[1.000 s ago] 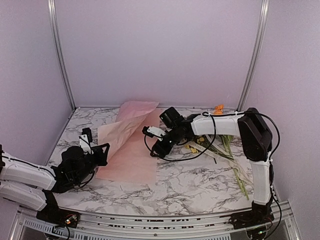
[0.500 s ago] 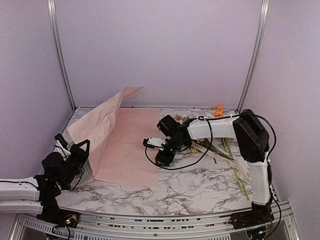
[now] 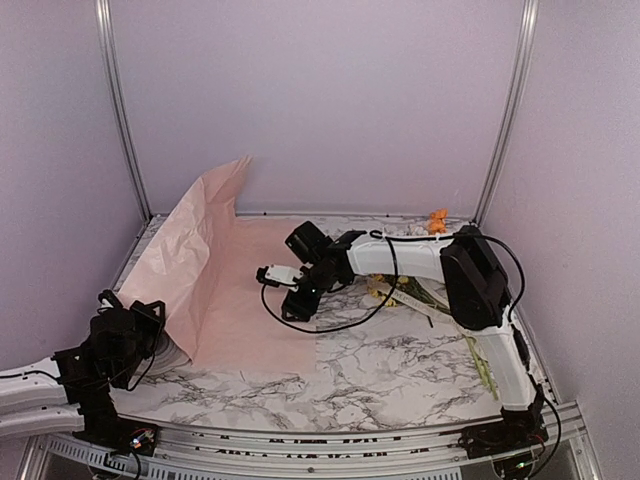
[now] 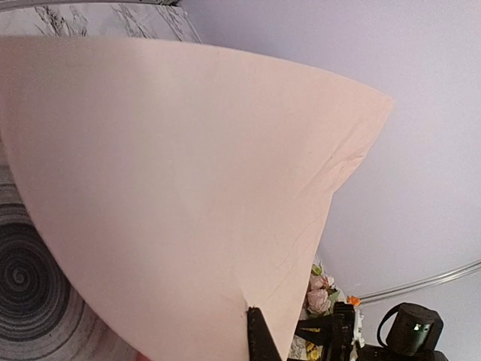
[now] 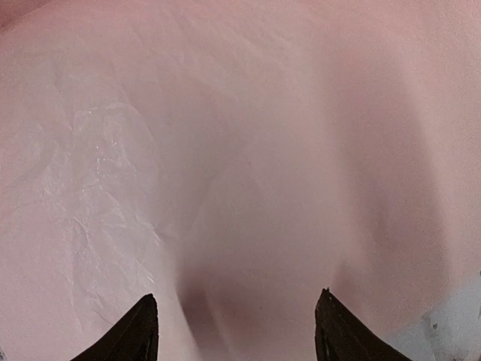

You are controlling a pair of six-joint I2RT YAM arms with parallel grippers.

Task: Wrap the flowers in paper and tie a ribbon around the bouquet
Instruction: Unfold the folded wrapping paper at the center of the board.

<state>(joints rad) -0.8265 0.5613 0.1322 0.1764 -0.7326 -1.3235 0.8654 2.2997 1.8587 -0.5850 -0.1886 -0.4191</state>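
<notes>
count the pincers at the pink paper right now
2. The left pincer is shut on the paper's raised left edge. The right pincer is open over the sheet's flat part. No others are in view.

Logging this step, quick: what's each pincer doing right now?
Left pincer: shut on the paper, one side raised.
Right pincer: open, holding nothing, over the paper.

No lettering, label, brand, number or sign can be read anywhere in these views.
</notes>
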